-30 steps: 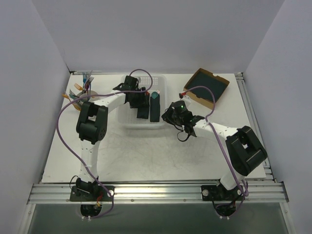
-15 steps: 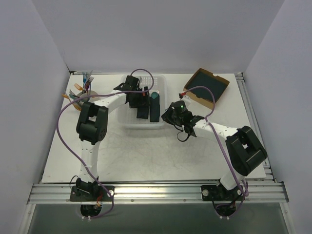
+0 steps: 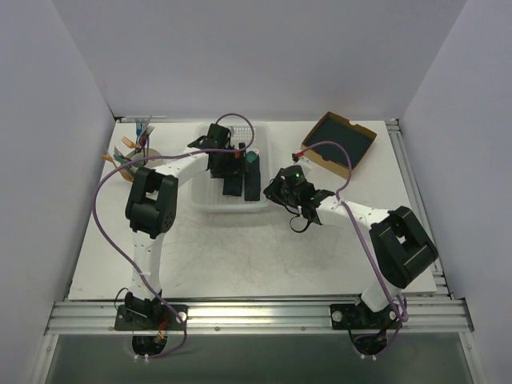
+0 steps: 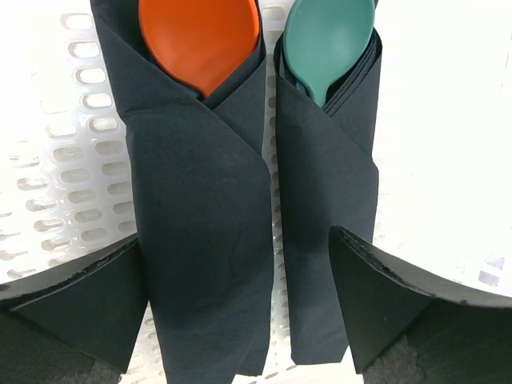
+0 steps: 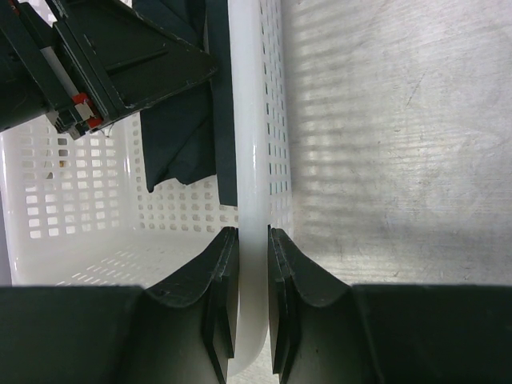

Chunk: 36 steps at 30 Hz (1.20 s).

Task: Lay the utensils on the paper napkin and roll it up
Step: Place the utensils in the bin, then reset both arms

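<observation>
The rolled paper napkin [image 4: 200, 224] is a dark bundle with an orange utensil tip [image 4: 200, 40]. It lies in the white perforated basket [image 4: 72, 160], left of a like roll with a teal tip [image 4: 332, 184]. My left gripper [image 4: 240, 312] is open just above the two rolls, with one finger [image 4: 80, 304] outside the orange roll, the other over the teal roll and nothing held. In the top view it [image 3: 234, 164] hangs over the basket [image 3: 210, 196] and the orange roll [image 3: 233, 186]. My right gripper [image 5: 253, 304] is shut on the basket's right rim [image 5: 250, 200].
A cardboard box [image 3: 342, 142] of dark napkin sheets stands at the back right. A cup [image 3: 132, 154] of orange, teal and blue utensils stands at the back left. A purple cable runs along each arm. Bare table lies in front of the basket.
My left gripper has shifted slightly over the basket. The right gripper has kept its hold on the rim.
</observation>
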Each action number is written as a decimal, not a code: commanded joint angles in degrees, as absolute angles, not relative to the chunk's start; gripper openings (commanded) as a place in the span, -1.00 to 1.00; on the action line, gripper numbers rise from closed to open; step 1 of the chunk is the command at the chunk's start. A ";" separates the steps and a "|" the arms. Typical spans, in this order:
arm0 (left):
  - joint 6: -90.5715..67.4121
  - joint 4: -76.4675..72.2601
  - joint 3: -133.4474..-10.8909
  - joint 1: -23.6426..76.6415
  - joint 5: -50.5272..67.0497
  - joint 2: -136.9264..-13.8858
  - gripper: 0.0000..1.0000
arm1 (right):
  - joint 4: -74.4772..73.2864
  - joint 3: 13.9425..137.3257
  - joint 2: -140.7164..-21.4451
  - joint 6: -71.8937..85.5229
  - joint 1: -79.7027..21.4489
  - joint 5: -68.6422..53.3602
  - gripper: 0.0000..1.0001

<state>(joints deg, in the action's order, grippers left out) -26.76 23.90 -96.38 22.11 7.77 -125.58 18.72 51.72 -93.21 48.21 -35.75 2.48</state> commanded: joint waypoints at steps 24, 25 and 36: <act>-23.29 28.21 -98.61 21.71 1.41 -122.35 0.88 | 14.33 54.49 -94.66 48.16 -36.83 7.65 -0.82; -23.38 28.04 -98.35 21.71 1.32 -121.82 0.87 | 14.33 54.49 -94.75 48.25 -36.91 7.65 -0.80; -23.20 27.33 -98.35 21.88 2.37 -117.43 0.88 | 14.41 55.20 -95.71 48.34 -37.35 7.82 -0.73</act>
